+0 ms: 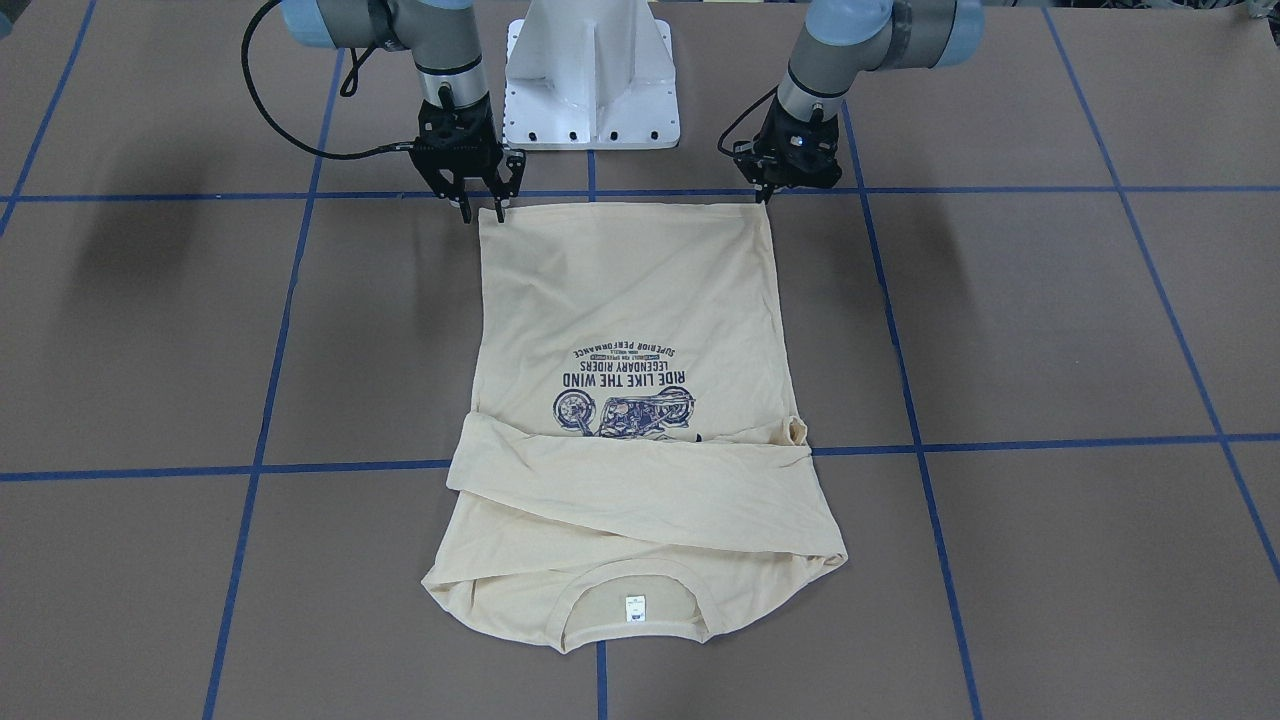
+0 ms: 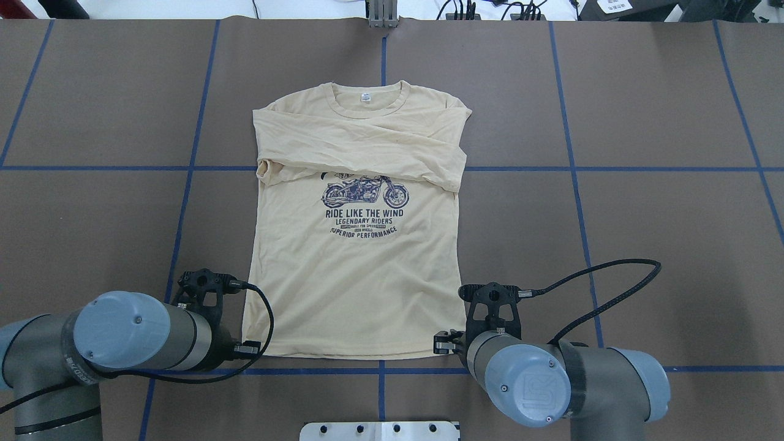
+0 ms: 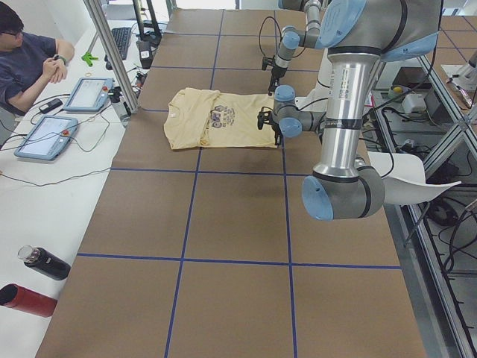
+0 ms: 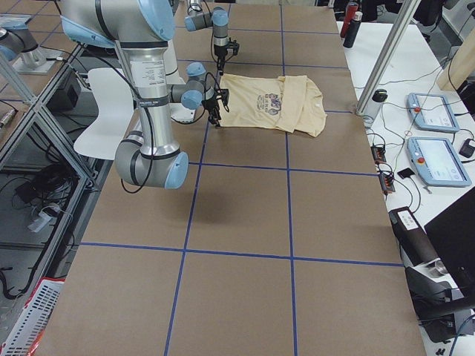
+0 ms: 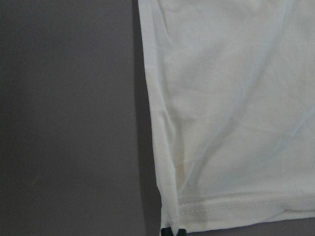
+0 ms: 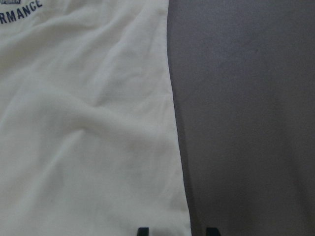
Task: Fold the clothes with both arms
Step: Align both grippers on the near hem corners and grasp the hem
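T-shirt (image 1: 630,290) lies flat on the table (image 1: 1050,330), hem close to the white base (image 1: 592,90) | left gripper (image 1: 766,196): fingers squeezed together on one hem corner | right gripper (image 1: 483,214): fingers a little apart, other hem corner between them

T-shirt (image 2: 355,294) print (image 2: 365,197) top beneath sleeves (image 2: 367,144)

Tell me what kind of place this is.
Most likely a robotics lab workcell: left arm and right arm on a white pedestal at a table gridded in blue tape, with teach pendants and a seated operator at the side bench.
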